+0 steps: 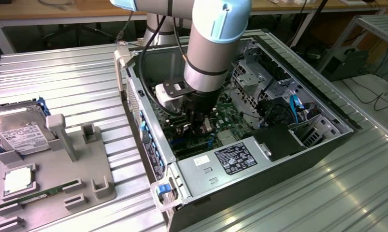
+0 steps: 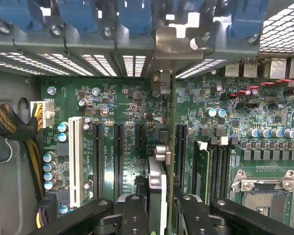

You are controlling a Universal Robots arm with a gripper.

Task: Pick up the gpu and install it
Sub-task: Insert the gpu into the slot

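My gripper [image 2: 159, 208] is closed part way on the gpu [image 2: 157, 181], which stands on its thin edge between the two fingers [image 2: 134, 215] at the bottom middle of the wrist view. I think I am at the install step: the card hangs just over the green board [image 2: 122, 103], with its metal end by the slot wall [image 2: 112, 46] at the top. It has to line up with a long black slot [image 2: 180, 147] before pushing down, inside the open case [image 1: 323, 104] in the middle of the exterior view.

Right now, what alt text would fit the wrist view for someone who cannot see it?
The gripper holds the gpu edge-on over the green motherboard, the card standing among the black expansion slots. Its metal bracket reaches the slotted rear panel.
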